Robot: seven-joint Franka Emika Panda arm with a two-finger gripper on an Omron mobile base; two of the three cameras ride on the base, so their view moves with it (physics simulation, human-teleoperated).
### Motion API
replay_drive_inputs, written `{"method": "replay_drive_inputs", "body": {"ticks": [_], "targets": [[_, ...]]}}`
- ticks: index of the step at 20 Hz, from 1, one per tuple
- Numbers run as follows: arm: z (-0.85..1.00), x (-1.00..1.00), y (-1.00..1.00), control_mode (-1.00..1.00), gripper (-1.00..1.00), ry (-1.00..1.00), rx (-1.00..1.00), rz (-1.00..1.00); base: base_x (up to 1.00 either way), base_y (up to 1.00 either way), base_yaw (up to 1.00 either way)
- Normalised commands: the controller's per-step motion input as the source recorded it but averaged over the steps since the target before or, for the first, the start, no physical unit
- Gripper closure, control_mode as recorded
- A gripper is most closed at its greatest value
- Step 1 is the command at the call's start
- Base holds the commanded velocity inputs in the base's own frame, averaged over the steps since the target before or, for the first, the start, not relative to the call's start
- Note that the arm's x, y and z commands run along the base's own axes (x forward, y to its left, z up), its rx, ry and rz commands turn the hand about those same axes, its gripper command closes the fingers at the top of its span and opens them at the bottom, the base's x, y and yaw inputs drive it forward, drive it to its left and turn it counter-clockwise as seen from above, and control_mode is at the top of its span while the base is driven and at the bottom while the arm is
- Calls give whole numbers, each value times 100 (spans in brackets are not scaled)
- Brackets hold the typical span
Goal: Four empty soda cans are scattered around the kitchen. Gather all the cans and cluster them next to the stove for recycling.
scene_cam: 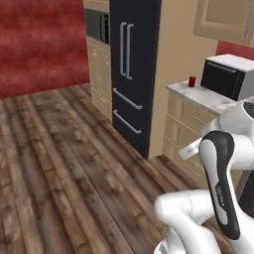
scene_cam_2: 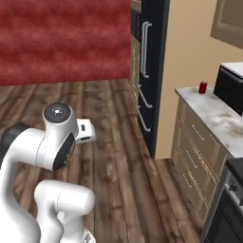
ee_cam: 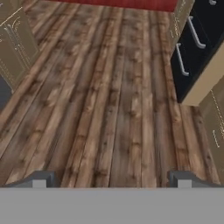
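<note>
can: one red soda can (scene_cam: 192, 81) upright on the grey counter (scene_cam: 208, 99), just left of the microwave (scene_cam: 225, 75), untouched
gripper: gripper (ee_cam: 112, 179) empty, fingers spread wide, over wood floor (ee_cam: 105, 96)
progress: judged barely started; no cans gathered yet
left: fetch all four

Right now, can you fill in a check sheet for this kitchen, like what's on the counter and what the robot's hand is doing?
Surface: pale marble counter, partly bare.
Job's things: one red soda can upright on the counter, left of the microwave; stove edge at the lower right of the right base view.
Clutter: nothing seen.
Grippers: gripper open, holding nothing, pointed at the wood floor.
Cables: nothing seen.
Surroundings: black fridge, beige drawers, red wall.
</note>
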Motion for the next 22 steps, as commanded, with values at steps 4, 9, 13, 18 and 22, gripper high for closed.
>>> {"method": "replay_drive_inputs", "body": {"ticks": [4, 9, 13, 18, 22], "targets": [[0, 0, 0, 100, -100, 0, 0, 0, 59, 54, 11], [0, 0, 0, 100, -100, 0, 0, 0, 67, 51, 10], [0, 0, 0, 100, -100, 0, 0, 0, 70, 44, 12], [0, 0, 0, 100, -100, 0, 0, 0, 76, 47, 13], [0, 0, 0, 100, -100, 0, 0, 0, 76, 47, 14]]}}
